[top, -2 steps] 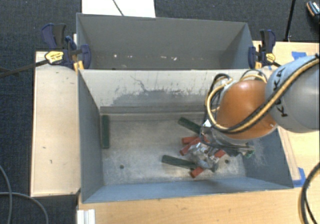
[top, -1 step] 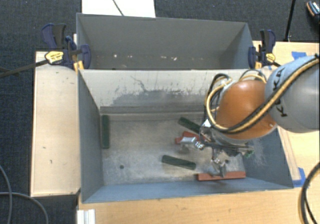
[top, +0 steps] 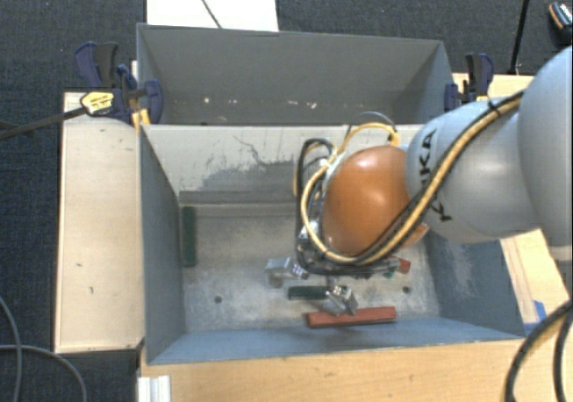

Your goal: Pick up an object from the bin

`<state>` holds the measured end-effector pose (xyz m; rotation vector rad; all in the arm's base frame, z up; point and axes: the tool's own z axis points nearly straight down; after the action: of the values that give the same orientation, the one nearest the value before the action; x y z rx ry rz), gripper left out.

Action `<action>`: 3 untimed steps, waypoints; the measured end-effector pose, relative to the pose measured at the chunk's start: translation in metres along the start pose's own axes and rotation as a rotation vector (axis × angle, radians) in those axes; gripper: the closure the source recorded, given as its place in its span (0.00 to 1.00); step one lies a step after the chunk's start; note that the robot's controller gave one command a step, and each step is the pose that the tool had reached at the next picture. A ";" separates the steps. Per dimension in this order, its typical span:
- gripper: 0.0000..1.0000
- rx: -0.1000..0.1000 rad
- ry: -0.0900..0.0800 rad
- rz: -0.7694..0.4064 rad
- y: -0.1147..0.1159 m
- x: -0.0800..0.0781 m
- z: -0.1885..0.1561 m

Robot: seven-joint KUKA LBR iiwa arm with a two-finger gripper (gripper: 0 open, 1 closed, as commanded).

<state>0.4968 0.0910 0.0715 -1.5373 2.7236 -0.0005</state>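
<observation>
While the claw is hanging low near the front of the bin, it is sitting just above one red-brown bar and one small dark green piece. It seems to be lining up a grab, but nobody can tell if it is clenched or released. Next it is likely needing to close on the bar and lift. One long green stick is lying by the left wall.

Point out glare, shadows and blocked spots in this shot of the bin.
Camera view: soft sheen on the orange wrist cover; the arm and cover hide much of the gripper and the bin floor under it; the reddish-brown bar and the dark green bar at left lie evenly lit.
</observation>
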 end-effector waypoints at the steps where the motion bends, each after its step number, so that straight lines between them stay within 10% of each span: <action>1: 1.00 -0.005 0.009 0.003 -0.001 0.003 0.001; 2: 0.00 -0.001 0.004 0.001 -0.001 0.002 0.000; 3: 0.00 -0.002 0.010 0.057 -0.051 0.038 0.001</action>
<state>0.5208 0.0326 0.0704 -1.4631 2.7748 -0.0044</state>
